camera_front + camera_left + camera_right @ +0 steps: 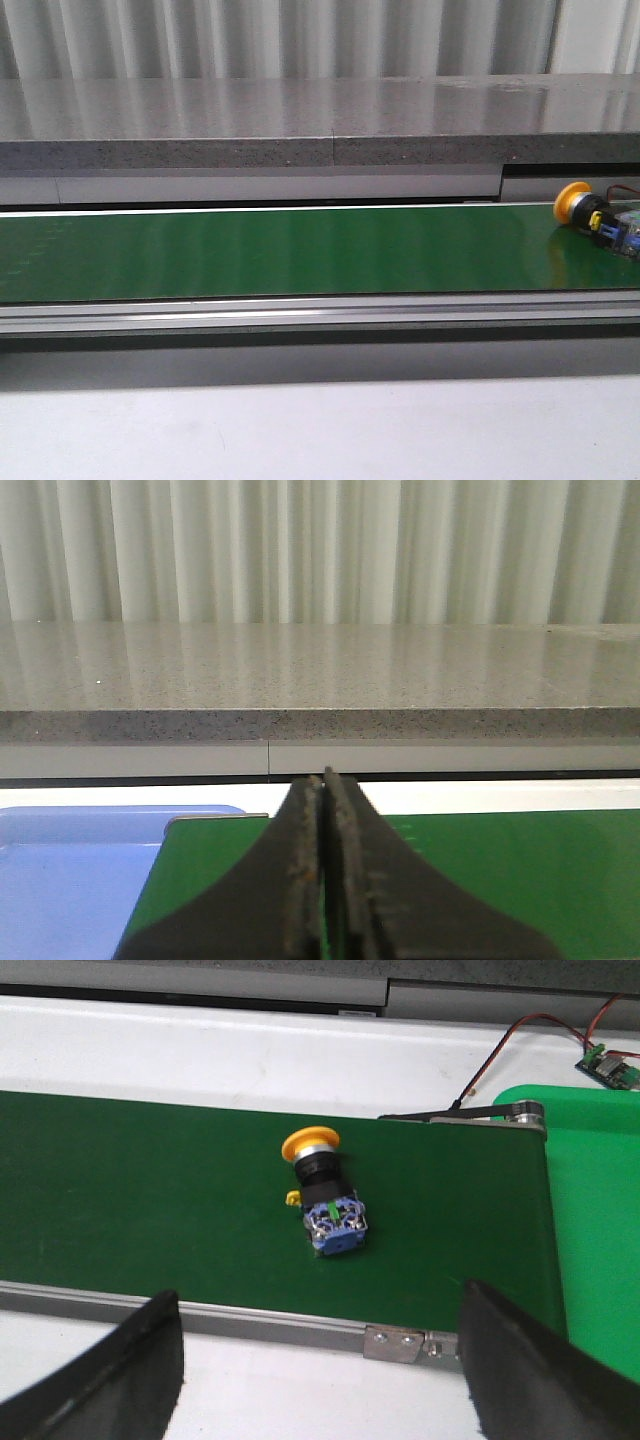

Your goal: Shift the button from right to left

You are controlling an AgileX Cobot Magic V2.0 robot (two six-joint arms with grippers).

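The button point(598, 218) lies on its side at the far right of the green conveyor belt point(300, 250), yellow-orange head toward the back. In the right wrist view the button point(326, 1198) lies on the belt, blue-grey block nearer me. My right gripper point(320, 1310) is open and empty, hovering over the belt's front rail, short of the button. My left gripper point(325, 780) is shut and empty above the belt's left end. Neither gripper shows in the front view.
A blue tray point(70, 870) lies off the belt's left end. A bright green tray point(590, 1230) lies off its right end, with red wires point(545, 1025) and a small circuit board point(608, 1068) behind. A grey stone ledge point(300, 120) runs behind the belt.
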